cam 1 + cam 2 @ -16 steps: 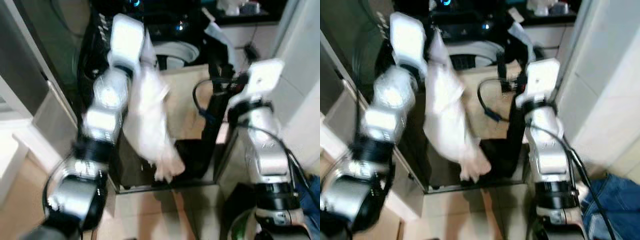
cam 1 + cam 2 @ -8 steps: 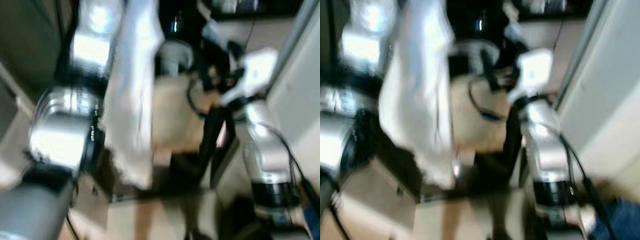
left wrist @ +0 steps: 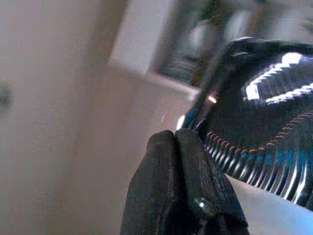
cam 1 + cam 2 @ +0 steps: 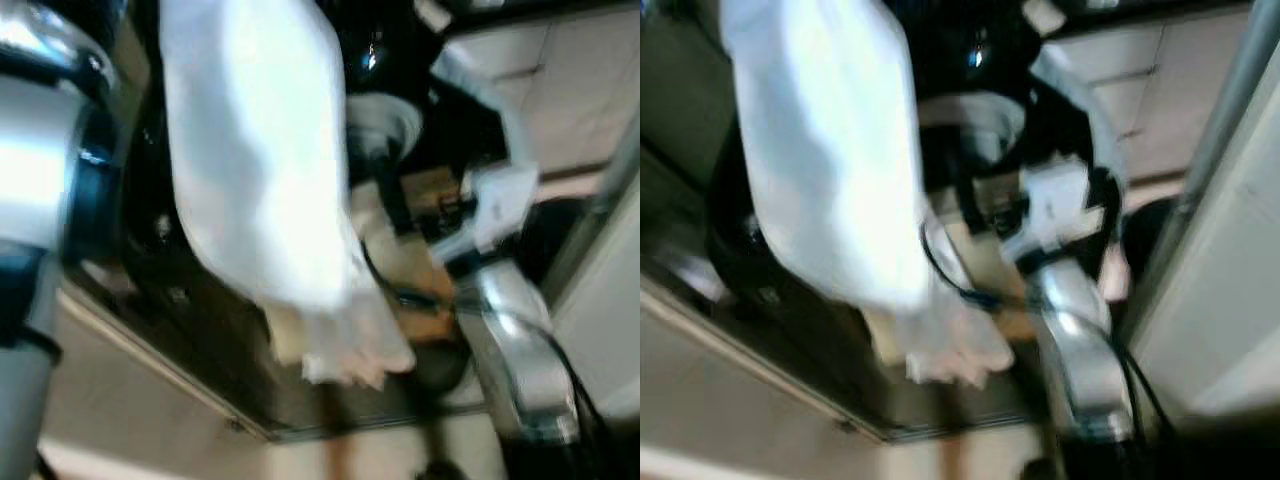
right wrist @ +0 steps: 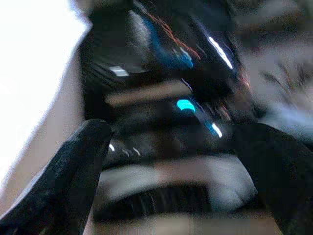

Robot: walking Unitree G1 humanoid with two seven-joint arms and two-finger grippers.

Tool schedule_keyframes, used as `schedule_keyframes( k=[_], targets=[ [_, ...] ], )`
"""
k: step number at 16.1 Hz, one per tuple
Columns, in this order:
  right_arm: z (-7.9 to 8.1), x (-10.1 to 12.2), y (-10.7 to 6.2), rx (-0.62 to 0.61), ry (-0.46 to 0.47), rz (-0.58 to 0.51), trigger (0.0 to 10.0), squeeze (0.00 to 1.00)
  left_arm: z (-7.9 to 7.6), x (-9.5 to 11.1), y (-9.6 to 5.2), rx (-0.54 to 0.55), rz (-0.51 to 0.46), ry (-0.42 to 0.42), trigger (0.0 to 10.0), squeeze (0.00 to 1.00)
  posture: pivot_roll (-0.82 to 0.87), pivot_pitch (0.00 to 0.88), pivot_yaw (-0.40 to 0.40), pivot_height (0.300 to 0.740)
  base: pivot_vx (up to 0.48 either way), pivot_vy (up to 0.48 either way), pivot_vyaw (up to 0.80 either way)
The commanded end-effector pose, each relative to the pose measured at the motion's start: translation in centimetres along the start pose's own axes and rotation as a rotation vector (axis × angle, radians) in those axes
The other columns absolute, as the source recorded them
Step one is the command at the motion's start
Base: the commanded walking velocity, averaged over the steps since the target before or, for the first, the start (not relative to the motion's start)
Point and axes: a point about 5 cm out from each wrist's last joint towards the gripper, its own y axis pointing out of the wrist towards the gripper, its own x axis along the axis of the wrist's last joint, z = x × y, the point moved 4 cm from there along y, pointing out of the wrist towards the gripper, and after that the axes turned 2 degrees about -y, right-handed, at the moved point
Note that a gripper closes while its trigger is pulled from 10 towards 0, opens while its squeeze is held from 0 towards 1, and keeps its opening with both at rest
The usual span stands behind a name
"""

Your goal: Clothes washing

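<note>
— Nearest the head camera, what's there?
— Left arm [image 4: 40, 190], silver, huge and blurred at the left edge. White garment [image 4: 265, 170] hangs just beside it, covering the middle of the scene; its lower end [image 4: 350, 350] dangles over a dark glossy panel [image 4: 200, 330].
— Left gripper?
— Left gripper [image 3: 178, 142] seen from the wrist: both black fingers pressed together. No cloth visible between them there, so I cannot tell if the garment is pinched. A dark ribbed, shiny curved thing [image 3: 264, 142] sits just behind the tips.
— Right side?
— Right arm [image 4: 510, 340] reaches forward on the right, black cable [image 4: 960, 285] looping beside it. Right gripper [image 5: 171, 166] spread wide, one finger [image 5: 63, 181] at each side, nothing between. White cloth [image 5: 34, 73] sits near one finger.
— Further back?
— Washing machine [image 4: 385, 120] with a pale round rim and a small blue light [image 4: 978, 58], partly blocked by the garment. Pale cabinet fronts [image 4: 560, 80] behind, pale panel [image 4: 1230, 250] at far right. All heavily motion-blurred.
</note>
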Motion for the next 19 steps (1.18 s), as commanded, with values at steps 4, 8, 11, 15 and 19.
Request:
schedule_keyframes(
  k=[4, 8, 11, 15, 19],
  targets=[
    [0.8, 0.5, -3.1, -0.076, -0.020, 0.041, 10.0, 0.19, -2.9, -1.9, -0.6, -0.063, 0.035, 0.357, 10.0, 0.00, -0.41, 0.041, 0.371, 0.740, 0.475, 0.000, 0.00],
    [0.8, 1.0, -4.9, -0.139, -0.046, 0.076, 10.0, 0.20, -10.8, -8.8, -4.3, -0.338, 0.190, 0.478, 10.0, 0.00, -0.48, 0.091, 0.379, 0.740, 0.347, 0.000, 0.00],
    [1.6, 3.1, -4.5, -0.078, -0.101, 0.032, 10.0, 0.20, -13.4, -10.9, -6.2, -0.442, 0.276, 0.315, 10.0, 1.00, -0.47, 0.087, 0.354, 0.740, 0.000, 0.000, 0.00],
    [2.8, 6.5, -3.8, 0.082, -0.149, -0.045, 10.0, 0.20, -12.2, -13.2, -6.9, -0.379, 0.443, -0.013, 10.0, 1.00, -0.45, 0.069, 0.303, 0.740, 0.000, 0.000, 0.00],
    [2.1, 6.9, -3.0, 0.099, -0.161, -0.042, 10.0, 0.20, -12.3, -14.1, -7.5, -0.318, 0.574, -0.458, 10.0, 1.00, -0.44, 0.049, 0.276, 0.740, 0.000, 0.000, 0.00]
  ],
)
